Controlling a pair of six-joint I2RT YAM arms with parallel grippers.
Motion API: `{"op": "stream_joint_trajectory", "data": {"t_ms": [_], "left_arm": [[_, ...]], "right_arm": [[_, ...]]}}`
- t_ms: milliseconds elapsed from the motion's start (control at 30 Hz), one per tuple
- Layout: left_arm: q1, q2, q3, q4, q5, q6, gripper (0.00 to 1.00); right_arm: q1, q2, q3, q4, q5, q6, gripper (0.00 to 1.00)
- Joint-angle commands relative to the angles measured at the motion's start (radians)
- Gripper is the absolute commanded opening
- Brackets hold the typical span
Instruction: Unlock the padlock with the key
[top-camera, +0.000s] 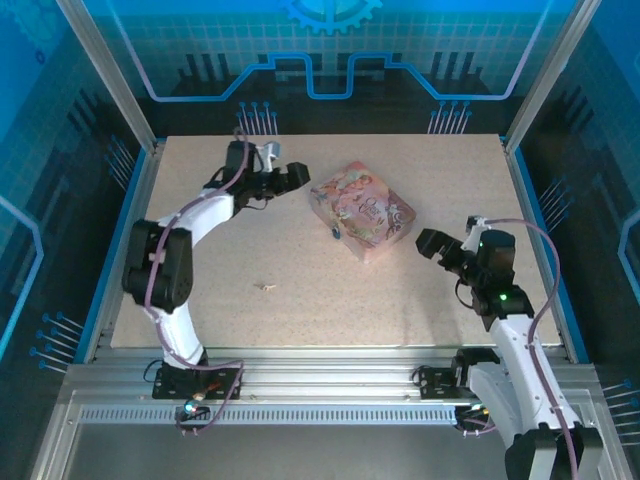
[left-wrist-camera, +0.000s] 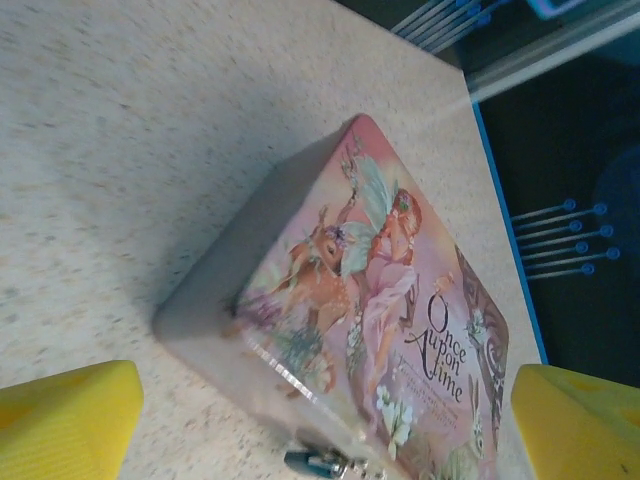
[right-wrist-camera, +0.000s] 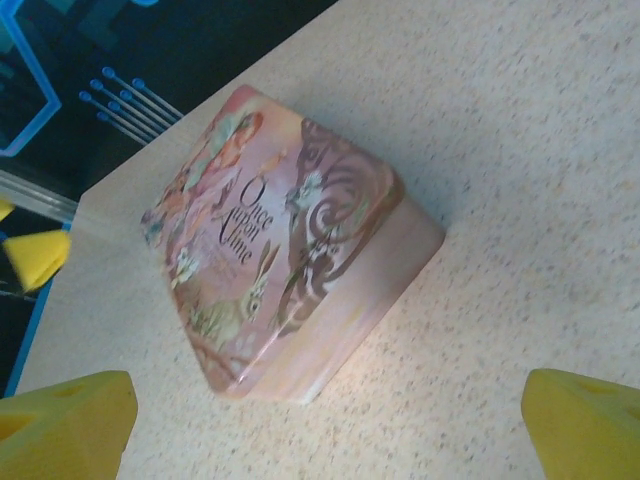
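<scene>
Padlock (left-wrist-camera: 320, 463) at near edge of pink box (left-wrist-camera: 390, 290) (left gripper (left-wrist-camera: 322, 422) spread wide)

I count one table (top-camera: 200, 250), one pink box (top-camera: 362, 212), one padlock (left-wrist-camera: 316, 463) at the box's near-left side, one key (top-camera: 265, 286) nearer and further left, and two grippers: left gripper (top-camera: 292, 176), right gripper (top-camera: 438, 247).

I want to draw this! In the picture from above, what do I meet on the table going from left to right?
key → left gripper → pink box → right gripper. The padlock overlaps the box, so I skip it.
</scene>
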Motion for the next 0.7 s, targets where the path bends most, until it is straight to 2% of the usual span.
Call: {"op": "stream_joint_trajectory", "data": {"t_ms": [0,133,267,400,667], "left_arm": [[-0.043,0.107,0.139,-0.160,0.034,0.043,0.94],[-0.071,0.226,0.292,-0.253,0.016,0.067,0.92],[-0.091,0.270,0.341,-0.266,0.052,0.057,0.88],[-0.110,0.243,0.304,-0.277,0.067,0.081,0.85],[-0.138,0.105,0.107,-0.192,0.103,0.085,0.80]], "right_arm": [[0.022,-0.031,-0.038,-0.074,-0.045,0.023,1.00],[0.044,-0.049,-0.076,-0.079,-0.048,0.031,1.00],[0.055,-0.032,-0.092,-0.081,-0.039,0.030,1.00],[0.059,0.036,-0.080,-0.057,-0.040,0.033,1.00],[0.084,0.243,-0.011,0.016,-0.030,0.027,0.97]]}}
